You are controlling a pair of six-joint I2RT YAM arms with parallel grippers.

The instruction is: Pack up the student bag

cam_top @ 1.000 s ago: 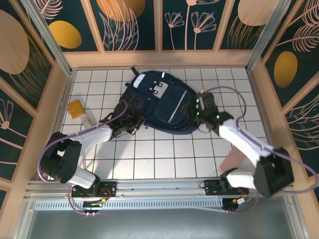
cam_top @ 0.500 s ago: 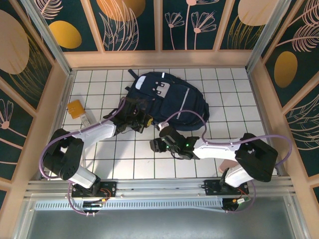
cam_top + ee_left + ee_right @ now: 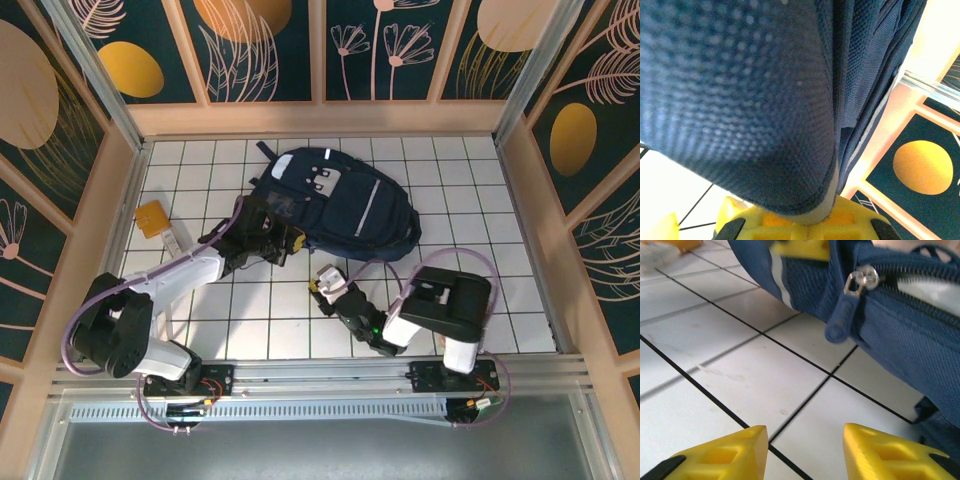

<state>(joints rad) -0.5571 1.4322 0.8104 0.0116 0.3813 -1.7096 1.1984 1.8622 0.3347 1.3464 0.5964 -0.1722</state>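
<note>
From above, the student bag (image 3: 345, 205) lies toward the back of the surface (image 3: 270, 325), with the left end effector (image 3: 268, 238) closed on its edge, probably steadying it. The left wrist view shows navy mesh pinched. The right wrist view shows the right end effector (image 3: 805, 450) open and empty, facing the zipper pull (image 3: 840, 322).

Student bag (image 3: 900, 330) — woven navy cloth, shiny metal zip pull (image 3: 863, 277), glossy white tiles (image 3: 740, 375)
</note>
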